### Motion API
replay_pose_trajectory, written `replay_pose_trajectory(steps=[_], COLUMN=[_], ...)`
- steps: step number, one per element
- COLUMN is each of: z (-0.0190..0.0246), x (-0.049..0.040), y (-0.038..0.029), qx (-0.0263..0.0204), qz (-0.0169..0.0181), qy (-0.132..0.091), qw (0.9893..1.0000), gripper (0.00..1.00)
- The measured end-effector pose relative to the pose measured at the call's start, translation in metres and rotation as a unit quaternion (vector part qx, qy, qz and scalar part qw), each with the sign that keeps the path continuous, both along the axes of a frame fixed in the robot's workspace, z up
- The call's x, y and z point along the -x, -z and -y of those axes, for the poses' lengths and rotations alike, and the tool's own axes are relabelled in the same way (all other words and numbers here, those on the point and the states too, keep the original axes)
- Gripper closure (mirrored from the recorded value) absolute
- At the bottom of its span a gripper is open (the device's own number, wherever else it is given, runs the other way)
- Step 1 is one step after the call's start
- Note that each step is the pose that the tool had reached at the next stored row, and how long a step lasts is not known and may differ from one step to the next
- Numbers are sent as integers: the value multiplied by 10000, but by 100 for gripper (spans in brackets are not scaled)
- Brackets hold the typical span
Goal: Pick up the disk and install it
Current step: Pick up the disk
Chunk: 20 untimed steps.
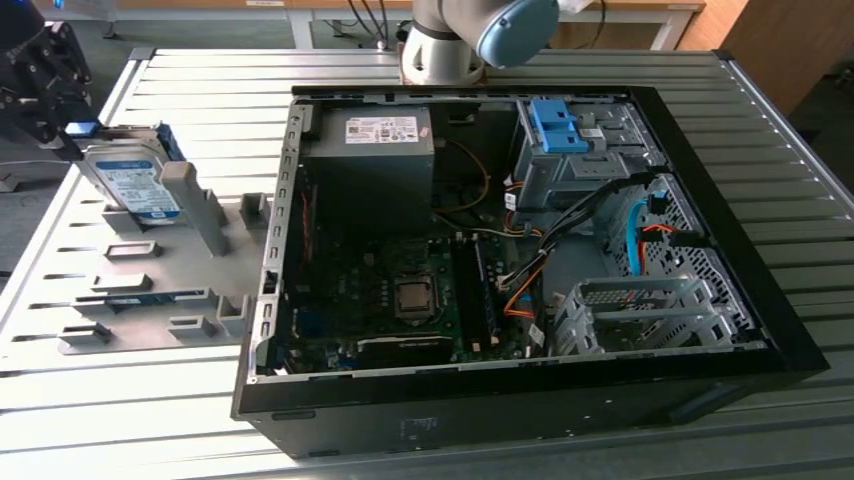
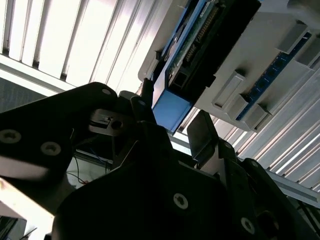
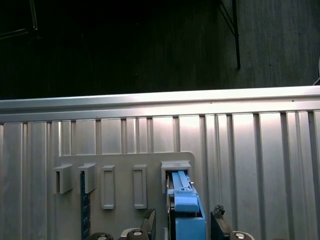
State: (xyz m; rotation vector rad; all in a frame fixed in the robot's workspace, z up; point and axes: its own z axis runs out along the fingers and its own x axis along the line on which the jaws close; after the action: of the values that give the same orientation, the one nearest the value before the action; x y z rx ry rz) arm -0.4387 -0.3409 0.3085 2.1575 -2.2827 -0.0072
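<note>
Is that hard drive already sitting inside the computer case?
No, the disk stands upright in the grey rack outside the open computer case, on the exterior view's left.

We see a big black computer case (image 1: 534, 420) lying open on a ridged metal table (image 1: 214, 80). Inside the case are a dark box with a white sticker (image 1: 370, 170), a main board (image 1: 387, 290), orange wires (image 1: 525, 280), a blue bracket (image 1: 558, 125) and a metal cage (image 1: 641, 315). Just beside the case, on the exterior view's left, lies a gray plate with slots (image 1: 200, 270).
</note>
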Motion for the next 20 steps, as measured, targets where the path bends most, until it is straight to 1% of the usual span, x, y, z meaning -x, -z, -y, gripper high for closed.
replay_pose_trajectory(steps=[3, 6, 8, 16, 20], z=[-5, -5, -6, -17, -18], x=[5, 25, 27, 27, 28], y=[53, 106, 129, 141, 150], qx=[0, -1, -1, -1, -1], qz=[-2, 10, 13, 13, 14], qy=[0, 1, 0, -15, -177], qw=[10000, 10000, 10000, 10000, 9998], gripper=[45, 45, 45, 45, 45])
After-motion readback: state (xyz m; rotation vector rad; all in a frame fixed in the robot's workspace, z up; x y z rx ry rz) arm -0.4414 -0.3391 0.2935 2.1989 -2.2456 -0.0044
